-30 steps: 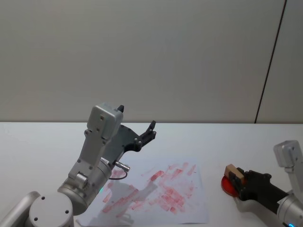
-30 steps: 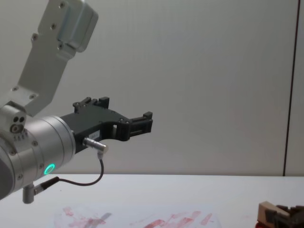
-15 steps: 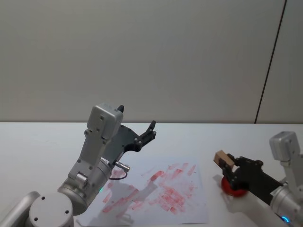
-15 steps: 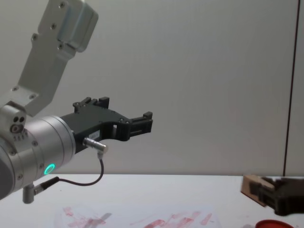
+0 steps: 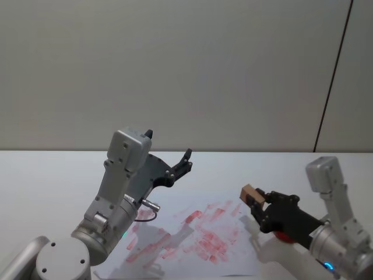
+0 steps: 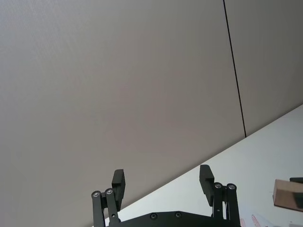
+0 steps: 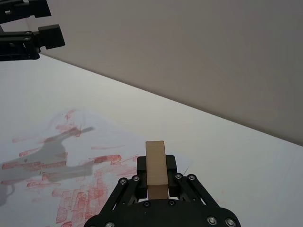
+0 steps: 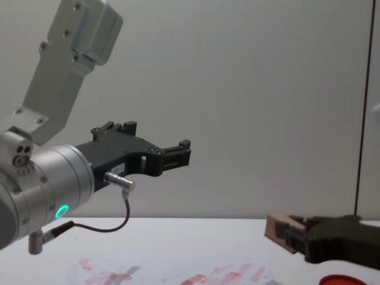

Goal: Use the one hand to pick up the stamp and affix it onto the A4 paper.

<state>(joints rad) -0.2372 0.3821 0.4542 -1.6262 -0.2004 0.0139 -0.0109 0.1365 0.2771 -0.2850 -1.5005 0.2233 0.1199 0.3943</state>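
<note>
Above table [image 5: 46,175], stamp [image 5: 252,194] juts lengthwise from hand [image 5: 261,206].

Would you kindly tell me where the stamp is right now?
In the head view the stamp is on the right, gripped in the right hand and held above the table near the far right corner of the A4 paper.

The right gripper [image 5: 257,202] reaches forward and toward the robot's left from its silver wrist, and it is held low. Its two black fingers [image 7: 140,165] are closed on the stamp [image 7: 155,163], which lies nearly level between them and juts out past the fingertips. The left gripper [image 6: 161,176] is raised higher and points forward, with its fingers spread wide apart. Behind these fingers come a flat black palm, a round silver wrist with a green light ring [image 8: 61,211], and a bent grey arm.
</note>
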